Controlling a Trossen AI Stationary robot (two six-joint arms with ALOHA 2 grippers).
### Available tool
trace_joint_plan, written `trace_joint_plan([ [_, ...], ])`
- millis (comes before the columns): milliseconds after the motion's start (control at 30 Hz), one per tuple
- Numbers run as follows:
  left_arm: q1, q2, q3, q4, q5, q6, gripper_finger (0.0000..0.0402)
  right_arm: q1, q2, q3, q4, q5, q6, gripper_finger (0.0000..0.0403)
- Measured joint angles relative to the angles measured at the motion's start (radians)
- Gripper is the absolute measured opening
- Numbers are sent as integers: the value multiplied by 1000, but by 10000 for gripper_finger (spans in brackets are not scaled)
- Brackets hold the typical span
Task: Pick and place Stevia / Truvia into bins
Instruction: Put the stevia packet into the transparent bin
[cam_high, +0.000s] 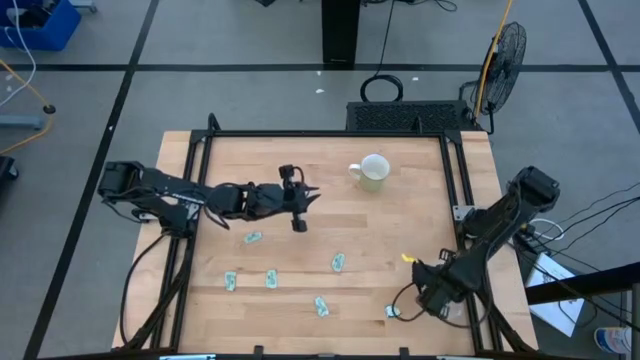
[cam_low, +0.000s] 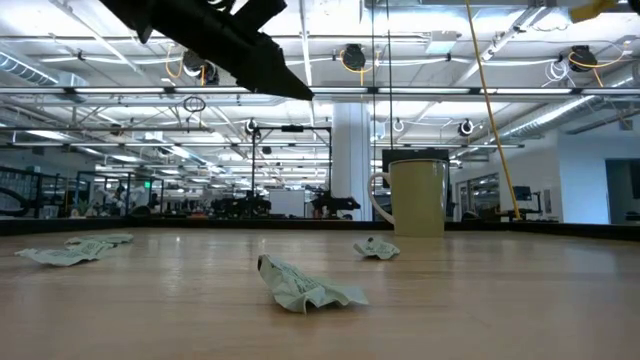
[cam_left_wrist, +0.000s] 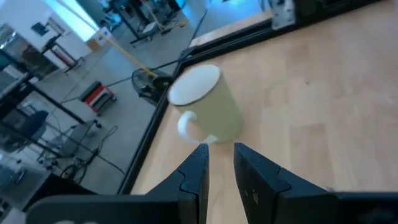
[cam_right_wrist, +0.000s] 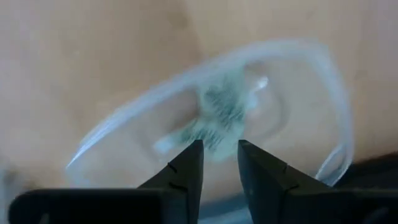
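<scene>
On your left, the left gripper (cam_high: 312, 196) hangs above the middle of the worktop (cam_high: 420, 225), pointing toward the pale green mug (cam_high: 372, 171); in its wrist view you see its jaws parted by a narrow gap with nothing between them, the mug (cam_left_wrist: 205, 104) standing upright just ahead. Moving right along the front half of the worktop, you find the Stevia / Truvia sachets scattered loose and well apart: one near the left gripper (cam_high: 253, 238), two toward the front left (cam_high: 230, 281) (cam_high: 271, 279), one further right (cam_high: 321, 306) and one near the centre (cam_high: 338, 262). They are small pale green and white paper packets, and in the low view the nearest one (cam_low: 300, 286) looks crumpled and creased rather than flat, lying on the bare wood. At the front right corner, the right gripper (cam_high: 418, 290) sits low over the clear bin (cam_high: 398, 312). From its wrist view you look down into the see-through tub (cam_right_wrist: 329, 106), with rounded corners, and a green-and-white sachet (cam_right_wrist: 217, 118) lies inside on its floor. The right gripper's jaws (cam_right_wrist: 220, 163) stand slightly apart just above that sachet, gripping nothing.
</scene>
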Motion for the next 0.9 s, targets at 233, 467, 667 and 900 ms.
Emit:
trace_joint_plan([
  [233, 60, -2, 1, -1, 4, -28, 81, -68, -139, 48, 2, 54, -57, 77],
  [467, 108, -2, 1, -25, 31, -71, 81, -92, -168, 73, 227, 520, -259, 58],
  [667, 137, -2, 1, -26, 40, -98, 81, -145, -17, 28, 417, 411, -385, 54],
  [900, 158, -2, 1, -36, 41, -126, 81, -126, 117, 28, 621, 363, -479, 54],
])
